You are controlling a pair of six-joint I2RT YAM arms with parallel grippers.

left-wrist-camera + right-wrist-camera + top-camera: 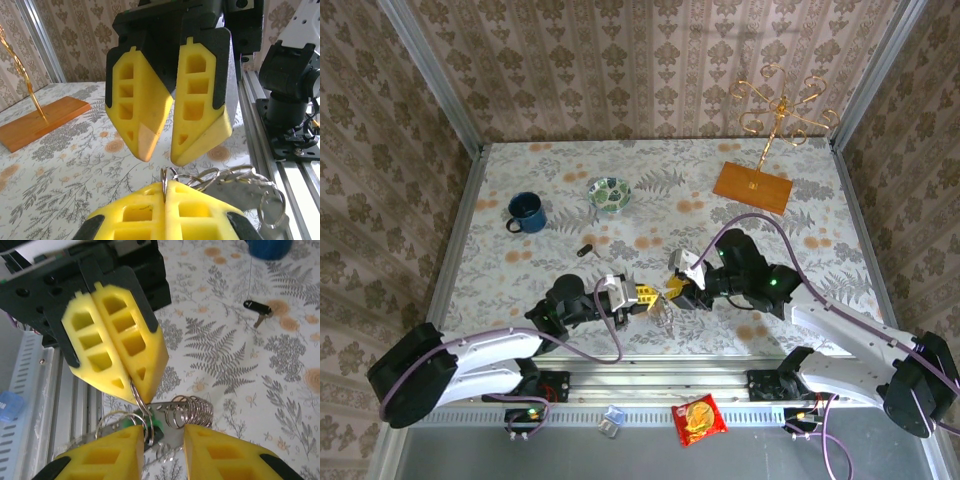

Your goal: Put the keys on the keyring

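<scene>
Silver wire makes up the keyring (187,412): several thin rings bunched with a tight, spring-like coil, held up above the floral-patterned table (510,170), between the two arms. The left gripper (164,186) pinches one thin ring edge-on, its yellow pads pressed together on the metal. The right gripper (162,440) faces it from 3 o'clock with its jaws spread, and the bunch of rings hangs just beyond its fingertips. The bright head of the green key (156,431) peeks out among the loops. The dark key (585,250) lies alone on the table at 10 o'clock from the keyring, well apart from it. Farther back toward 11 o'clock stand a blue mug (525,212) and a green-patterned bowl (610,193). A gold wire stand (780,110) on its wooden base occupies the table's 1 o'clock corner.
</scene>
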